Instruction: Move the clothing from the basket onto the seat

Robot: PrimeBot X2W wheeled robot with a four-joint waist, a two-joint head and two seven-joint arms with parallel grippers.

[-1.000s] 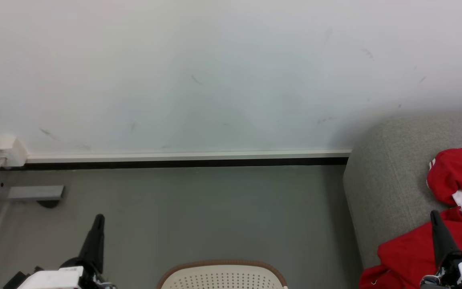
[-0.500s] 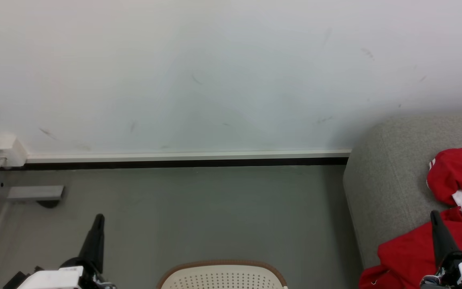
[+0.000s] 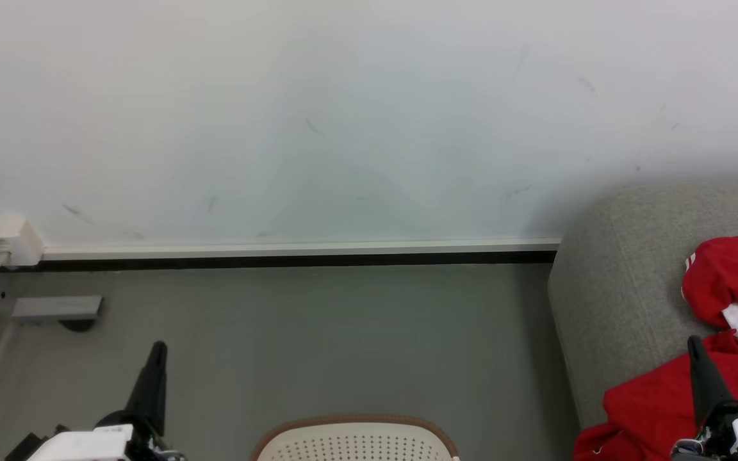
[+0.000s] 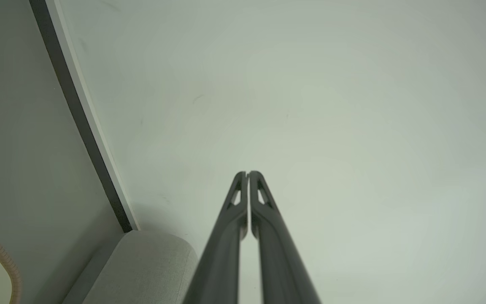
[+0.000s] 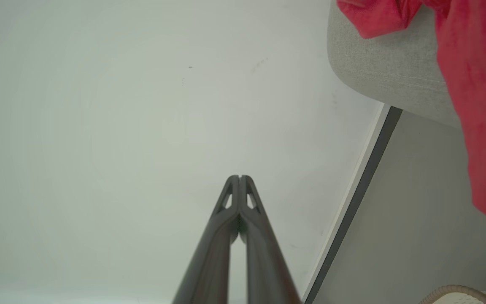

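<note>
Risk: clothing (image 3: 657, 403) slipping off the seat (image 3: 606, 288) edge.
One piece droops over the front, so its weight may drag it to the floor (image 3: 343, 333), or my right gripper (image 3: 693, 340), close beside it, may snag it. Right & left gripper (image 3: 159, 347) both pinched closed, empty; basket (image 3: 356, 442) sits btw them, contents hidden.

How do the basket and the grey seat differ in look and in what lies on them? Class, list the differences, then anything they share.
The basket is cream plastic with small holes and a brown rim; the seat is grey textured fabric. The seat bears red clothing; the visible part of the basket shows none. Both have rounded edges and stand on the grey floor.
</note>
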